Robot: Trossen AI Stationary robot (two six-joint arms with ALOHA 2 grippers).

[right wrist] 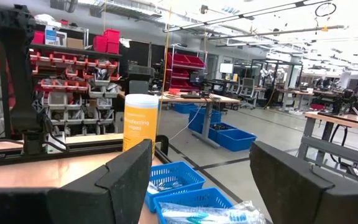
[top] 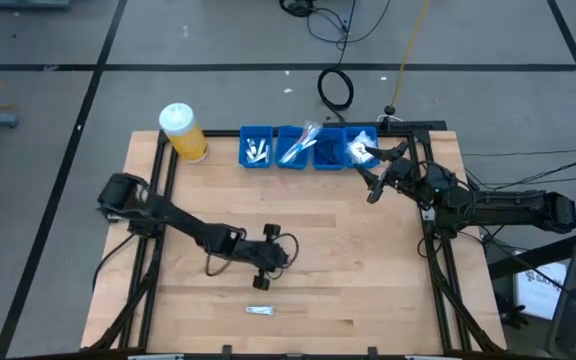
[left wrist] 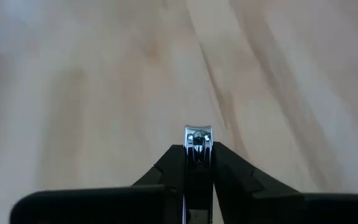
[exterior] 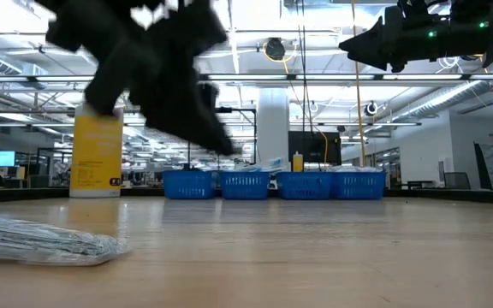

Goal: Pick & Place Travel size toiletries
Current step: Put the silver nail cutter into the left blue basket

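I see the wooden table (top: 368, 270) spread under both arms, with a row of four blue bins (top: 308, 148) along its far edge and a yellow white-capped jar (top: 183, 132) standing just beside the leftmost bin. My right gripper (top: 376, 178) hangs above the table near the rightmost bin, which holds white plastic-wrapped packets (top: 360, 150); its fingers stand wide apart with nothing between them, and from its wrist camera I look past them at the jar and the bins. My left gripper (top: 265, 268) sits low over the middle of the table, fingers pinched together on a small shiny metal item (left wrist: 198, 142) whose rounded tip sticks out just past the fingertips; I cannot tell exactly what kind of toiletry it is. The second bin holds slim blue-white toothbrushes (top: 299, 146), the first bin small silver-white pieces (top: 257, 151). One small silver-white sachet (top: 260, 310) lies alone near the front edge of the table, close to the left gripper but apart from it.
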